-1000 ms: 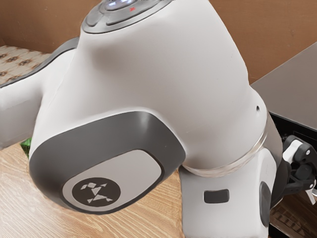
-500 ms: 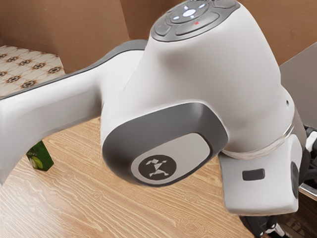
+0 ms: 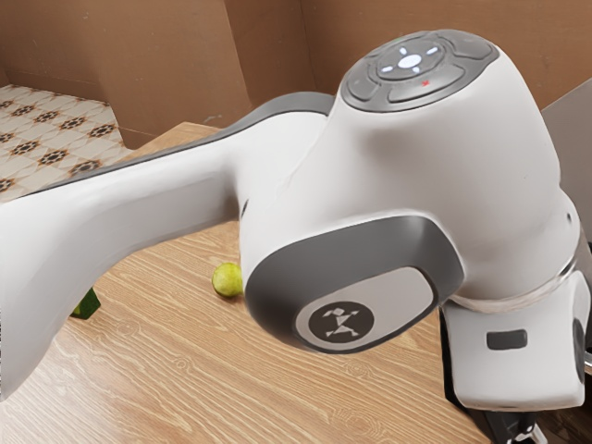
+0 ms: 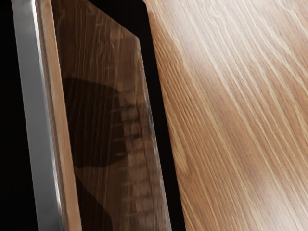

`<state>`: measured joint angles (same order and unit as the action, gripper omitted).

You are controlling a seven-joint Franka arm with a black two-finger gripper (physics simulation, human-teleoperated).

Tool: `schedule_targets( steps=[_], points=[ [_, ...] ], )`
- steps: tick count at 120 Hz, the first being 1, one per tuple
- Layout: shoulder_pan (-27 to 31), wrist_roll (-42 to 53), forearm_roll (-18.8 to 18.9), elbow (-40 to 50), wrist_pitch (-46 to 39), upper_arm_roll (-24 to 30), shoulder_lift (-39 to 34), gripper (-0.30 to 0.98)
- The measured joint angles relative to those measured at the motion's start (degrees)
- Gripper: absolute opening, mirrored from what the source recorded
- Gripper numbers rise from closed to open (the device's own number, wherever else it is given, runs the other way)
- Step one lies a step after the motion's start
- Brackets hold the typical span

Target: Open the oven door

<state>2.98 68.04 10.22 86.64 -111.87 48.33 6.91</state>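
The oven door (image 4: 101, 120) lies under the hand in the wrist view, its dark pane reflecting wood grain, with a silver bar (image 4: 36, 120) running along it; how far it stands open, I cannot tell. The jaws are near the door, but I cannot tell whether they are apart or together. Beyond the door's black edge spreads the wooden surface (image 4: 240, 106). Well apart from the door are a yellow-green fruit (image 3: 227, 280) and, farther from it, a partly hidden green box (image 3: 87, 305).
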Motion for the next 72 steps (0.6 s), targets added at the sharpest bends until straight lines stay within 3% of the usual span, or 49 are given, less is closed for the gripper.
schedule_targets(
  steps=[72],
  points=[
    [-0.21, -3.18, 2.08, 0.25, -0.01, -0.52, 0.99, 0.69]
  ],
)
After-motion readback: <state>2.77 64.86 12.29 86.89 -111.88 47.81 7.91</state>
